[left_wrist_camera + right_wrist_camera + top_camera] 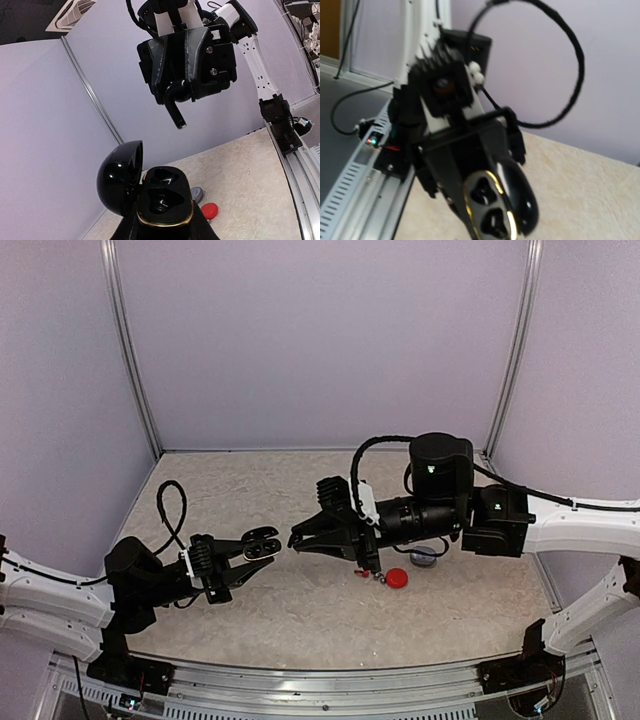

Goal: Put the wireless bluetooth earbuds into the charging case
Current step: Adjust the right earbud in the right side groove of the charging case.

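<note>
We see the left gripper (pixel 252 556) clamped on the base of a black charging case (pixel 165 201), holding it off the table (pixel 230 490) over its near-left part. The case's lid (pixel 120 177) is swung open to one side. The two wells inside the gold rim are bare in both wrist views.

The right gripper (pixel 294 538) hangs just beside the case and points at it, apart from it, fingers nearly closed. A black bud is pinched between them, dark against the dark tips.

On the table under the right wrist, towards the near edge and right of centre, we make out a tiny red earbud (pixel 360 573). A silver-grey earbud (pixel 381 579) lies just beside a round red case (pixel 397 578). A grey case (pixel 425 558) sits a little farther right, partly hidden by the arm. The other buds we cannot find in these views.
</note>
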Robot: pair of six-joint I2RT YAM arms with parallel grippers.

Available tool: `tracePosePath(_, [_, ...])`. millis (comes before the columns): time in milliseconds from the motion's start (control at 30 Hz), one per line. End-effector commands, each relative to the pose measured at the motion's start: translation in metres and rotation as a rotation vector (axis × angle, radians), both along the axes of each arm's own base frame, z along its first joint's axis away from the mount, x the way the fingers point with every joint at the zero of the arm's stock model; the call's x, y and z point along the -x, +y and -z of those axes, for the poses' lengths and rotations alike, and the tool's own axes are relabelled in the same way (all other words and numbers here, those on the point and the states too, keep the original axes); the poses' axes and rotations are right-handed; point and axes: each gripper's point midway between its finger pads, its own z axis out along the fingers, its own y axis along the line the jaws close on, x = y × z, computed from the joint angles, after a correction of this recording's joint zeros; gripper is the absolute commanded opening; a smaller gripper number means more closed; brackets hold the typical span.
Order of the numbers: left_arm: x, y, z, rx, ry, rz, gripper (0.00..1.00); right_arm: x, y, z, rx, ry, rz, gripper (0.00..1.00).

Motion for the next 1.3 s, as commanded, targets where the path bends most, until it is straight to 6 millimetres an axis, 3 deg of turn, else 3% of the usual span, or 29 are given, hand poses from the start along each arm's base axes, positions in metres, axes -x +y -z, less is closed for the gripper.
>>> tracePosePath(0, [0.012,-0.002,-0.010,0.019,-0.052,0.055,0.02,0.020,-0.005,-0.004,-0.005,-0.013,-0.043,0.00])
tracePosePath(367, [0.013,-0.010,-0.016,0.023,-0.013,0.100,0.02,0.010,0.012,0.005,0.049,-0.108,0.020,0.00])
tracePosePath(800, [0.010,-0.013,-0.013,0.018,0.017,0.104,0.02,-0.007,0.016,0.007,0.080,-0.148,0.097,0.00])
tracePosePath(1267, [0.007,-0.008,-0.018,0.048,0.042,0.100,0.01,-0.019,0.019,0.042,0.203,-0.250,0.169,0.00])
